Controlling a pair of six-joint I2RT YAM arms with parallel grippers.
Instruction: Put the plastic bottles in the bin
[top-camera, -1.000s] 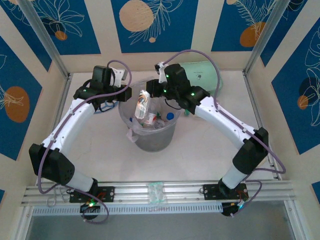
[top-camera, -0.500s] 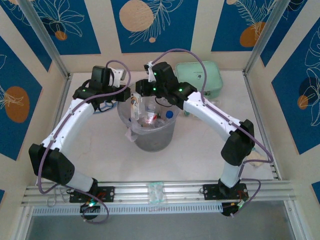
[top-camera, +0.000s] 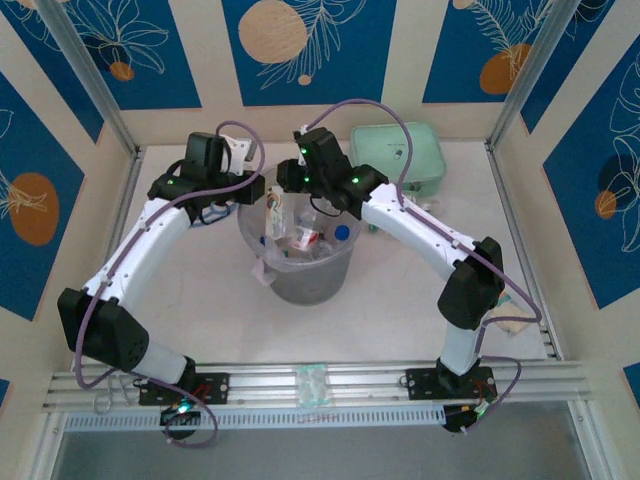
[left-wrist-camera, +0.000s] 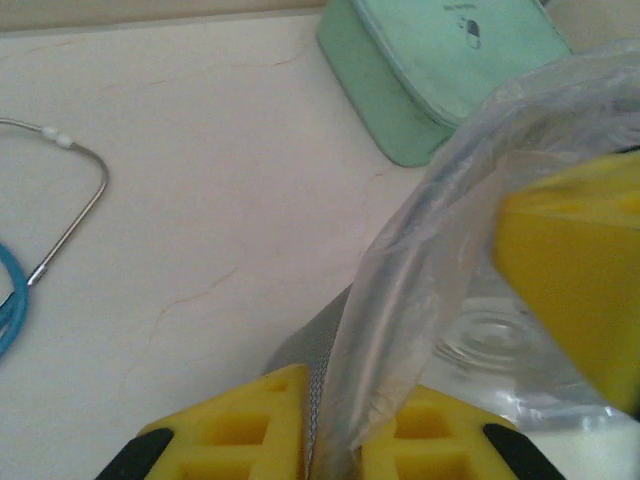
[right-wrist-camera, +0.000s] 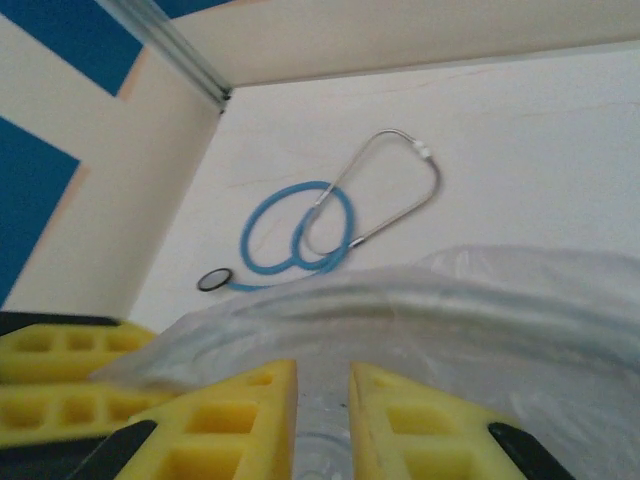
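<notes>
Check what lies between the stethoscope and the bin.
Nothing. In the left wrist view, only bare table separates the stethoscope from the bin's bag-lined rim.

On the pale table (top-camera: 400, 300) stand the bin (top-camera: 305, 285), a mint green case (top-camera: 425, 165) and a blue stethoscope (right-wrist-camera: 300, 232).

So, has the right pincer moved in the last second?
Yes. The right pincer has swung left over the bin, away from the mint green zip case, which it partly covered before.
</notes>
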